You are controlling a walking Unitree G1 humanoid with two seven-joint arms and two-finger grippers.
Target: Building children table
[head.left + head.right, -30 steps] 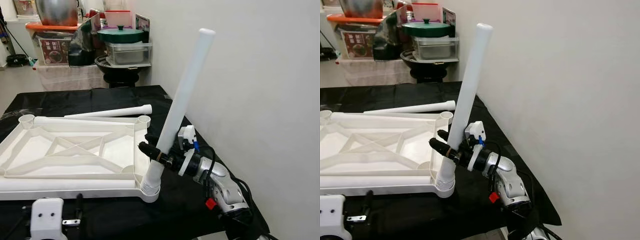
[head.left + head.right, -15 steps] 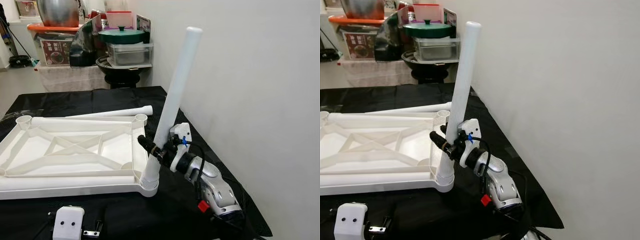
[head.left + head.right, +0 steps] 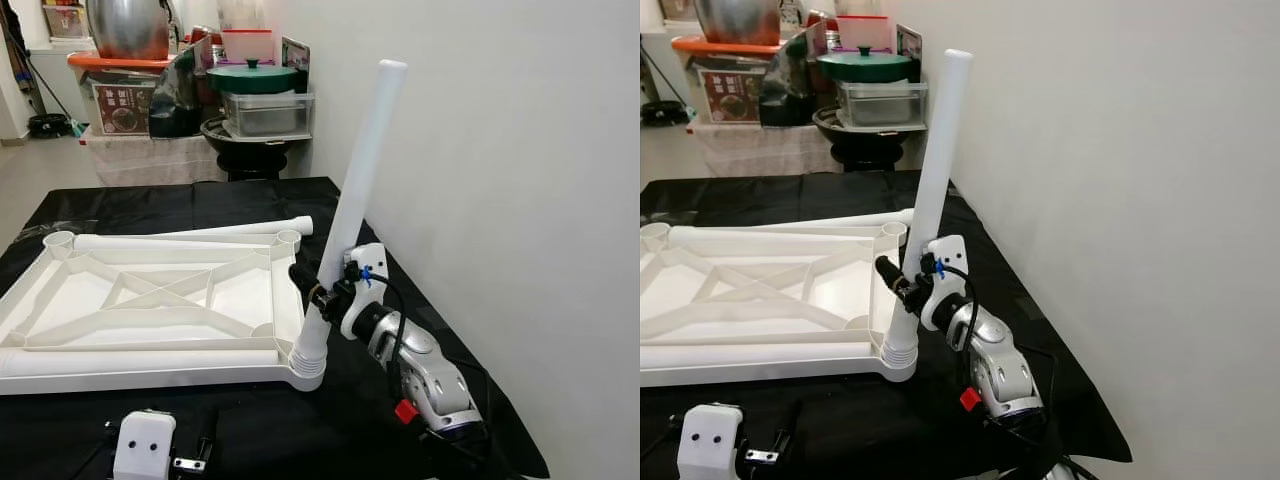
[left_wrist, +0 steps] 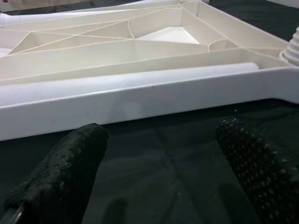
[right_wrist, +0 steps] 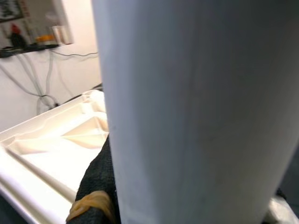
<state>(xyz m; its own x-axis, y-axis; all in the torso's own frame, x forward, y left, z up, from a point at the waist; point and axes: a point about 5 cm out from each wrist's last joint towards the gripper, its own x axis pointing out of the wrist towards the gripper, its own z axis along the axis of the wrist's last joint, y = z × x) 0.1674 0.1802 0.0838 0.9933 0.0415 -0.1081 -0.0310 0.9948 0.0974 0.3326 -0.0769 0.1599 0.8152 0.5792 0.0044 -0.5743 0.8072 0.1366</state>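
Right pincer point(image 3: 318, 296) clamped low on white leg point(image 3: 356, 188), tilted in the frame point(image 3: 150, 300) corner socket.
Wall close right; left pincer point(image 4: 163, 172), fingers apart, hovers over black tabletop point(image 3: 300, 430) beside the frame's near edge.

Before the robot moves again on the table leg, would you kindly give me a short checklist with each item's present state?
1. Right pincer shut on the standing leg: ok.
2. Leg's ribbed foot sits in the near right corner socket of the upturned tabletop: ok, though how deep it is seated, cannot tell.
3. Leg upright: not ok, it leans toward the wall.
4. Left pincer open and apart from the tabletop's near edge: ok.
5. Spare leg lies along the tabletop's far edge, out of the way: ok.
6. Far right socket holds no leg: ok.
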